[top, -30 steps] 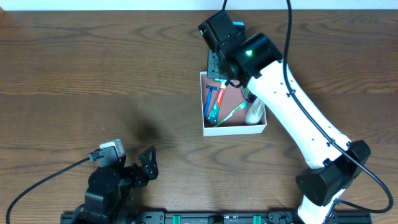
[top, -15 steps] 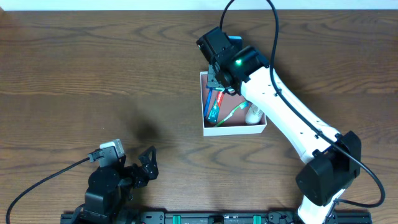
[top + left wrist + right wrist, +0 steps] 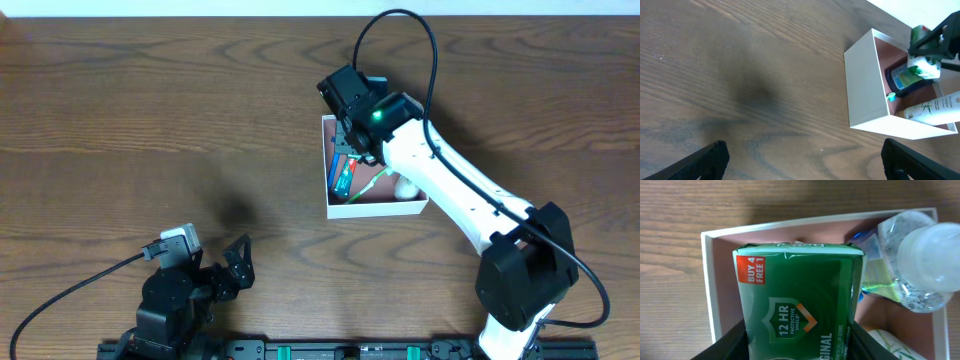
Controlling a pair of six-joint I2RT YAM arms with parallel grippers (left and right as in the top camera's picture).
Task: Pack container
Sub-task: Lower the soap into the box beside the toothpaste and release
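The white-walled container (image 3: 376, 208) sits on the wooden table (image 3: 150, 120), right of centre and toward the far edge. Over its far-left corner the right gripper (image 3: 799, 347) pinches a green box (image 3: 800, 290) (a clear bottle (image 3: 920, 255) lies inside, to its right). The left gripper (image 3: 802, 152), at the near left, is spread wide and holds nothing.

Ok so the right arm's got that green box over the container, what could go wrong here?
The container already holds a clear bottle and a toothbrush, so the green box in the right gripper may land on them and sit tilted or proud of the rim. The box also hangs near one wall; lowering it could catch that wall and shove the container.
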